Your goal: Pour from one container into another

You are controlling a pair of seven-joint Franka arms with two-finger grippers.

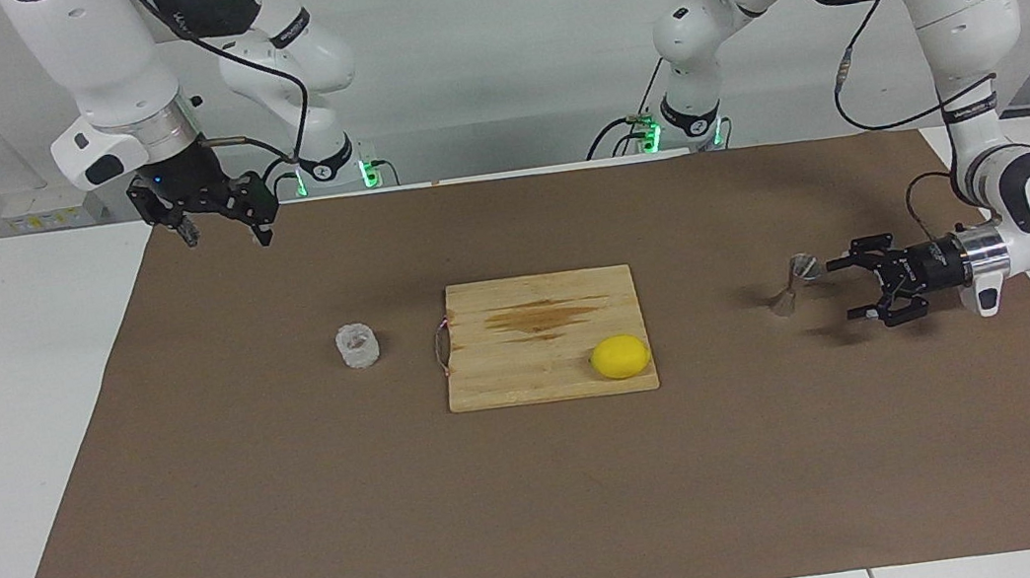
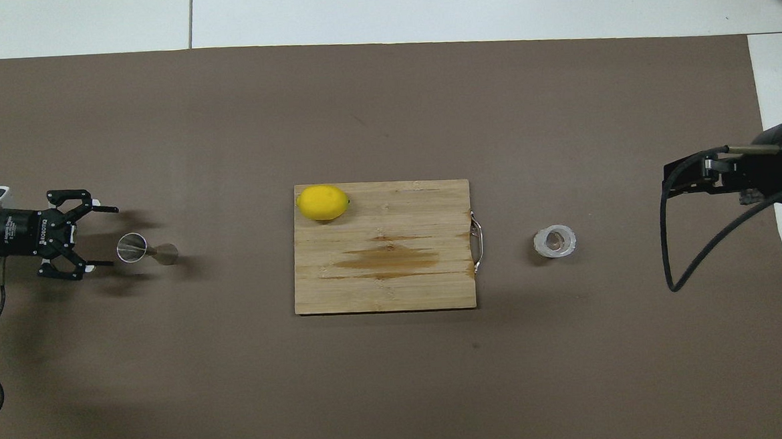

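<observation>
The textured clear glass cup (image 1: 357, 346) stands on the brown mat toward the right arm's end of the table; it also shows in the overhead view (image 2: 555, 242). The small metal jigger (image 1: 793, 284) stands on the mat toward the left arm's end, seen too in the overhead view (image 2: 146, 250). My left gripper (image 1: 842, 292) is open, low over the mat and turned sideways, its fingers pointing at the jigger a short gap away (image 2: 112, 237). My right gripper (image 1: 228, 237) is open and empty, waiting raised over the mat's edge by the robots, well away from the glass cup.
A wooden cutting board (image 1: 524, 357) lies mid-mat between the cup and the jigger, with a metal handle on the cup's side. A yellow lemon (image 1: 620, 357) sits on the board's corner farther from the robots, toward the jigger (image 2: 323, 203).
</observation>
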